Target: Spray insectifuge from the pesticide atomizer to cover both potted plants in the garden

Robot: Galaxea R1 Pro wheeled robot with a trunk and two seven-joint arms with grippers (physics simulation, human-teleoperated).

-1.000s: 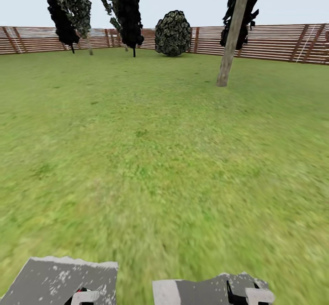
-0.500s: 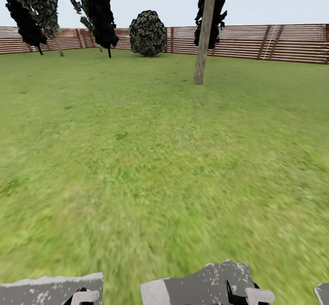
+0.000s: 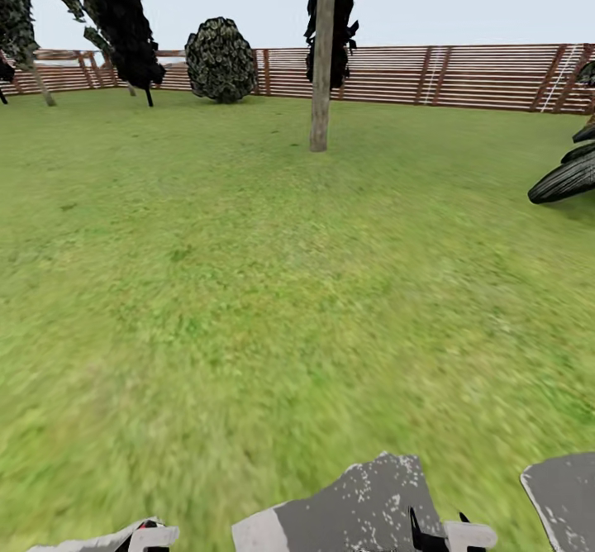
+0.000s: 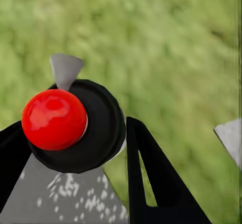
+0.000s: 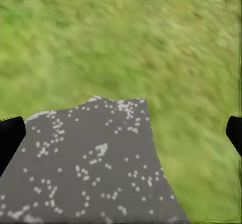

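A wide green lawn [image 3: 273,287] of the garden is being shown from the head view, running far back to a brown wooden slat fence [image 3: 463,77]. A bare tree trunk [image 3: 321,56] is being seen standing upright at centre far, with a rounded dark bush [image 3: 220,60] to its left by the fence and dark-leaved trees [image 3: 124,23] further left. At the far right edge, dark striped curling leaves [image 3: 570,176] are being cut off by the frame. Grey speckled stepping stones [image 3: 364,511] are lying at the near edge, another [image 3: 566,498] at near right.

In the left wrist view, the left gripper [image 4: 75,148] is being seen with its black fingers [image 4: 151,178] closed on a black disc with a red ball [image 4: 54,119], holding it above stone and grass. In the right wrist view, the right gripper [image 5: 121,136] is being shown released, finger tips [image 5: 10,138] at opposite edges, nothing between them, over a grey speckled stone [image 5: 91,163].
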